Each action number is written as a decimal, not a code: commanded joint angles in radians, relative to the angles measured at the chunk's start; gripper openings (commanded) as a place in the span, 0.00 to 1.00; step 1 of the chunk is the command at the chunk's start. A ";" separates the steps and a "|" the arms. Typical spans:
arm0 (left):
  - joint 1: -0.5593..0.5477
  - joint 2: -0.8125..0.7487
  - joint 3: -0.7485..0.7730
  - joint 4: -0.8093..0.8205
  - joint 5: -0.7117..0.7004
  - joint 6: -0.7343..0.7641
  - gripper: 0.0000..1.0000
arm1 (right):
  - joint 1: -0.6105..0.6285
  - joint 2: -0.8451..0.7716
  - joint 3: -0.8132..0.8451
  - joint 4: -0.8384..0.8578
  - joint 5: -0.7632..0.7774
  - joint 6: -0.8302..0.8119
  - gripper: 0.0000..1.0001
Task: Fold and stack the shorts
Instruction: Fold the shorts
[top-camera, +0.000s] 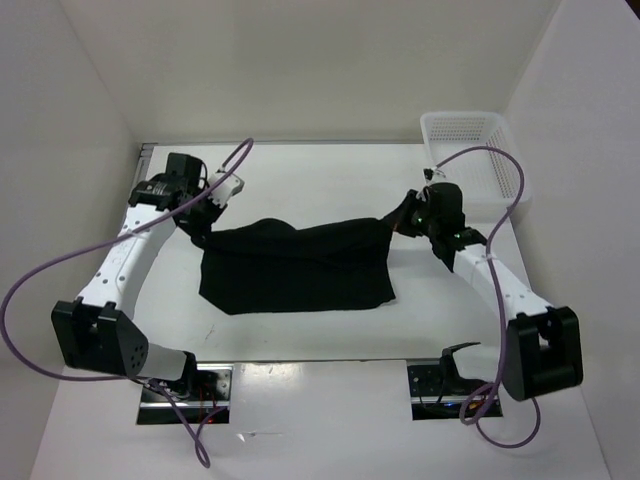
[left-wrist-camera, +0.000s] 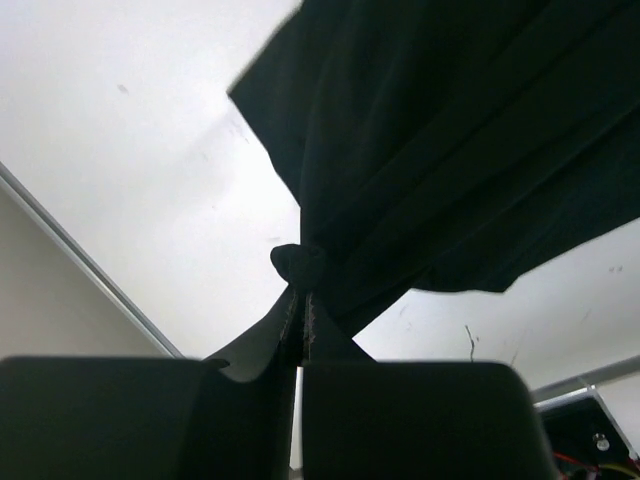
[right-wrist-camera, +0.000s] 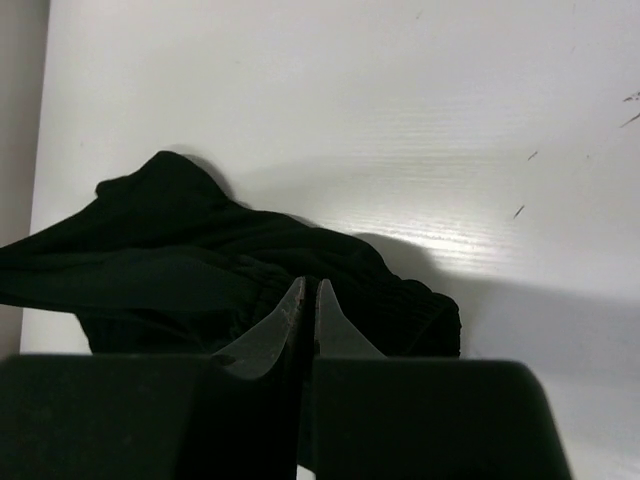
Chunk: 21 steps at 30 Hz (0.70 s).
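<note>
Closest to the left wrist camera, the left gripper (left-wrist-camera: 298, 305) is clamped on a bunched corner of the plain black soft fabric shorts (top-camera: 295, 265). They stretch between both arms at mid-table, their lower part lying on the white table (top-camera: 300, 180). The right gripper (right-wrist-camera: 308, 292) is pinched tight on the opposite corner. A white plastic mesh basket (top-camera: 470, 135) sits at the far right corner, apart from the shorts.

Overhead camera looks down on the table (top-camera: 320, 180); both wrist cameras closely share the shorts (top-camera: 295, 265).
</note>
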<state>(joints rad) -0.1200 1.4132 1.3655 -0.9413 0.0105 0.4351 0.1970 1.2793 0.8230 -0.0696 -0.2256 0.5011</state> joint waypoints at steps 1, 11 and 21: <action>0.016 -0.086 -0.063 0.013 -0.038 -0.025 0.00 | -0.007 -0.105 -0.054 -0.038 -0.014 -0.022 0.00; -0.013 -0.152 -0.152 -0.057 -0.026 -0.035 0.00 | 0.033 -0.330 -0.142 -0.162 -0.034 0.132 0.00; -0.013 -0.191 -0.319 -0.070 -0.026 -0.035 0.00 | 0.199 -0.511 -0.263 -0.323 0.009 0.355 0.12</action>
<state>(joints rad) -0.1329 1.2591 1.0698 -0.9962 -0.0036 0.4137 0.3626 0.8135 0.5926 -0.3225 -0.2245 0.7620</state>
